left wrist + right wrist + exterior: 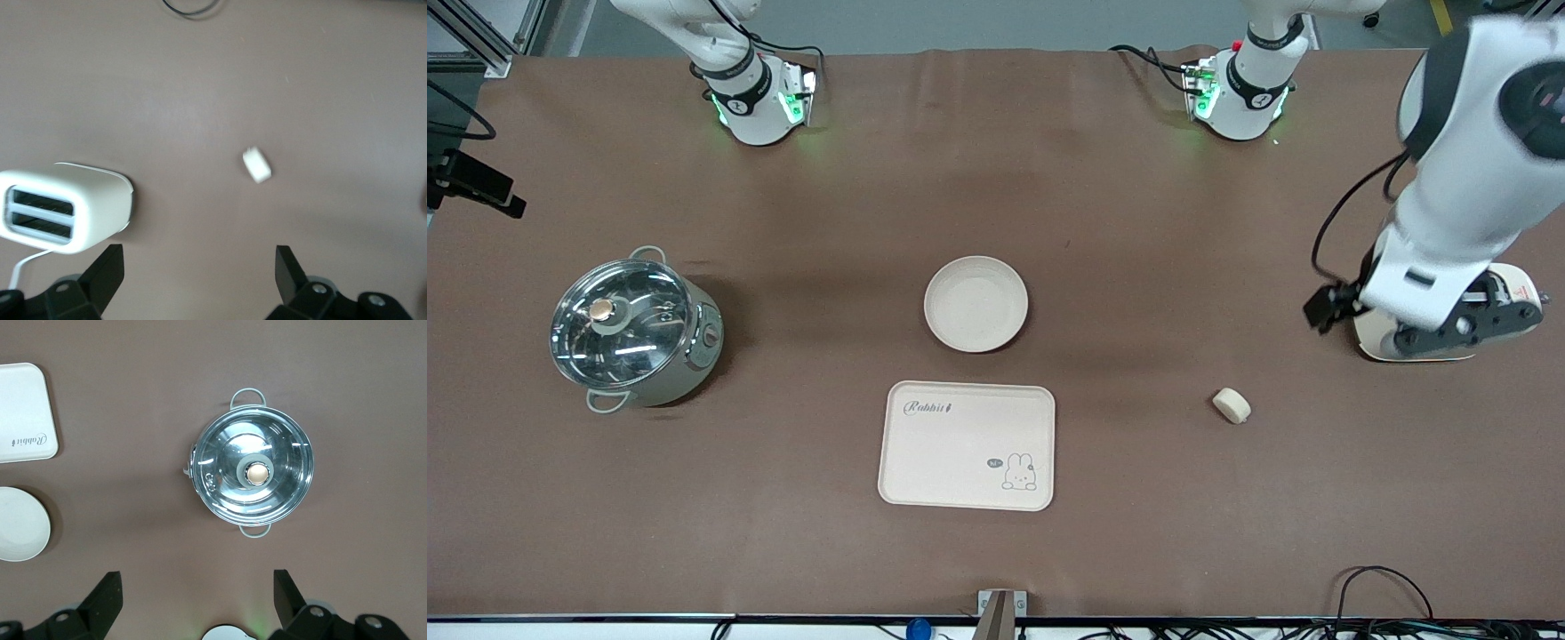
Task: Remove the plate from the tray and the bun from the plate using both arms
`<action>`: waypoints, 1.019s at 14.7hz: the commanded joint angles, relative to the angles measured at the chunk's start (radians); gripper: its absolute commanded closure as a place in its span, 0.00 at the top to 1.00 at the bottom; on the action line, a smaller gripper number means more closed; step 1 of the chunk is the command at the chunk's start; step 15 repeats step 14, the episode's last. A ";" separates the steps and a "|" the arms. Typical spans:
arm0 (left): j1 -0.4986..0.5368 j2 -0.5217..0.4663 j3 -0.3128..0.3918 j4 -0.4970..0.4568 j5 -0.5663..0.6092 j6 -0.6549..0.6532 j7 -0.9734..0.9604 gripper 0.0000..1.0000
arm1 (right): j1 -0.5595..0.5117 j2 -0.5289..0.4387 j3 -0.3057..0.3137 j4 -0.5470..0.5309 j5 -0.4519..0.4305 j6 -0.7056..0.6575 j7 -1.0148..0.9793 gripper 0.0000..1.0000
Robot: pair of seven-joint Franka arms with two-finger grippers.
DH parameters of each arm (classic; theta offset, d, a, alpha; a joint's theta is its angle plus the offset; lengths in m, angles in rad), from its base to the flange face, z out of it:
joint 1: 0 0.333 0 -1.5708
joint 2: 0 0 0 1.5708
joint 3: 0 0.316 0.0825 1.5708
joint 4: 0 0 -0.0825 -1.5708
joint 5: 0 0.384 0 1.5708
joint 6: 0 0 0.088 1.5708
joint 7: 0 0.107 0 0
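The round cream plate (975, 304) lies on the brown table, just farther from the front camera than the tray. It also shows in the right wrist view (20, 523). The small pale bun (1232, 405) lies alone toward the left arm's end, and shows in the left wrist view (257, 165). My left gripper (1467, 331) hangs open and empty over the toaster; its fingers frame bare table in its wrist view (200, 267). My right gripper (197, 587) is open and empty, high above the pot. In the front view only that arm's base and gripper fingers show.
A cream rectangular tray (967, 446) with a rabbit drawing lies near the front edge. A steel pot (636, 329) with a glass lid stands toward the right arm's end. A white toaster (1516, 286) stands under the left arm. Cables lie along the front edge.
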State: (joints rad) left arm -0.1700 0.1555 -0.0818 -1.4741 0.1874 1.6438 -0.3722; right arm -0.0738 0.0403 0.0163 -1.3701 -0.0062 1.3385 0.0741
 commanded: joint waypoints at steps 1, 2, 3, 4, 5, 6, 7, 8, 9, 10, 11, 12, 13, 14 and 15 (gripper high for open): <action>0.009 -0.099 -0.003 -0.035 -0.048 -0.071 0.154 1.00 | 0.003 -0.013 0.001 -0.006 -0.021 -0.004 -0.005 1.00; 0.009 -0.122 0.002 -0.037 -0.058 -0.091 0.182 1.00 | 0.003 -0.013 0.001 -0.006 -0.021 -0.005 -0.005 1.00; 0.029 -0.142 0.004 -0.041 -0.080 -0.104 0.211 1.00 | 0.003 -0.014 0.001 -0.006 -0.020 -0.006 -0.005 1.00; 0.065 -0.168 -0.004 -0.051 -0.112 -0.114 0.254 1.00 | 0.003 -0.013 0.001 -0.006 -0.021 -0.006 -0.005 1.00; 0.096 -0.178 -0.009 -0.067 -0.149 -0.114 0.297 1.00 | 0.003 -0.013 0.001 -0.006 -0.020 -0.006 -0.005 1.00; 0.127 -0.206 -0.007 -0.093 -0.193 -0.116 0.355 1.00 | 0.002 -0.013 -0.001 -0.006 -0.020 -0.007 -0.005 1.00; 0.147 -0.233 -0.007 -0.130 -0.219 -0.114 0.399 1.00 | 0.000 -0.013 -0.001 -0.006 -0.020 -0.006 -0.007 1.00; 0.150 -0.263 -0.010 -0.167 -0.223 -0.113 0.403 1.00 | 0.000 -0.013 -0.001 -0.006 -0.020 -0.006 -0.007 1.00; 0.152 -0.278 -0.021 -0.189 -0.221 -0.110 0.403 1.00 | 0.000 -0.013 -0.001 -0.006 -0.020 -0.006 -0.007 1.00; 0.158 -0.280 -0.024 -0.189 -0.220 -0.110 0.410 1.00 | 0.000 -0.013 -0.001 -0.006 -0.020 -0.006 -0.007 1.00; 0.170 -0.281 -0.026 -0.186 -0.220 -0.113 0.415 1.00 | 0.000 -0.013 -0.001 -0.006 -0.020 -0.004 -0.007 1.00; 0.167 -0.277 -0.027 -0.175 -0.215 -0.114 0.406 1.00 | 0.000 -0.013 -0.001 -0.006 -0.020 -0.005 -0.007 1.00; 0.165 -0.272 -0.026 -0.160 -0.213 -0.125 0.406 1.00 | -0.001 -0.013 -0.001 -0.006 -0.020 -0.006 -0.007 1.00; 0.168 -0.265 -0.024 -0.143 -0.210 -0.139 0.406 1.00 | -0.001 -0.013 -0.002 -0.006 -0.020 -0.004 -0.007 1.00; 0.168 -0.265 -0.024 -0.143 -0.210 -0.139 0.406 1.00 | -0.001 -0.013 -0.002 -0.006 -0.020 -0.004 -0.007 1.00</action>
